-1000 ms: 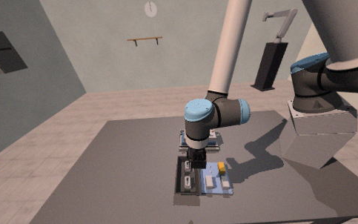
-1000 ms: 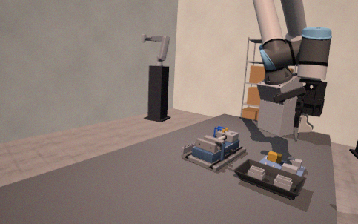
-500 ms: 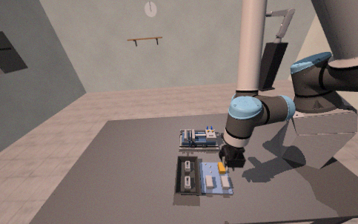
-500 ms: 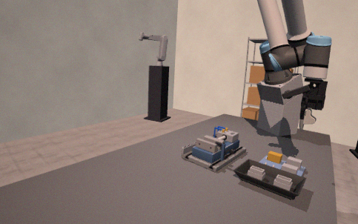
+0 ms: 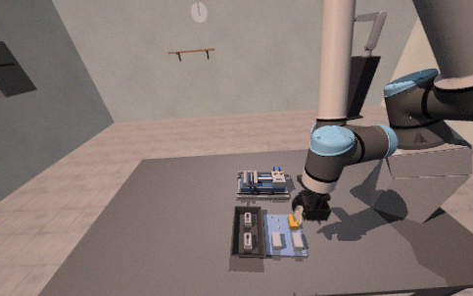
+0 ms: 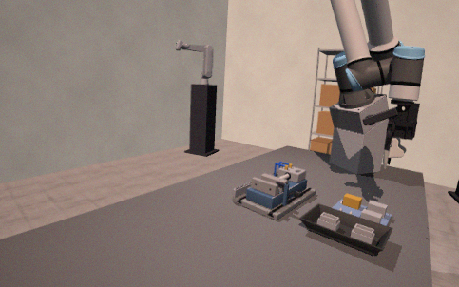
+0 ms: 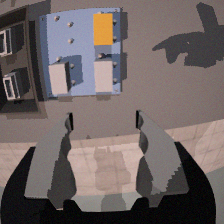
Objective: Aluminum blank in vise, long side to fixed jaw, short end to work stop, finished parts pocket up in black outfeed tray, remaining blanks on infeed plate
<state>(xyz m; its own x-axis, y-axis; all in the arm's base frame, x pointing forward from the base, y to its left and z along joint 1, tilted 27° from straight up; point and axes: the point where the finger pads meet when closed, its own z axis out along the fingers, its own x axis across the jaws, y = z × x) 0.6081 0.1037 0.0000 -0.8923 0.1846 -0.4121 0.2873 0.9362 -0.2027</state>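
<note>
My gripper [image 7: 104,112] is open and empty, well above the table beside the infeed plate's brass end; it also shows in the top view [image 5: 298,212] and the exterior view [image 6: 394,147]. The blue infeed plate [image 7: 82,52] carries a yellow brass blank [image 7: 103,28] and two gray blanks [image 7: 58,78] [image 7: 103,76], all lying flat. The black outfeed tray [image 5: 248,231] beside the plate holds two finished parts [image 5: 248,219] [image 5: 248,240], pocket up. The vise [image 5: 261,183] stands behind the tray and plate. I cannot tell what lies between its jaws.
The arm's gray base block [image 5: 424,176] stands on the table at the right rear. In the exterior view the vise [image 6: 275,190], tray [image 6: 347,228] and plate [image 6: 364,209] sit close together near the table's right side.
</note>
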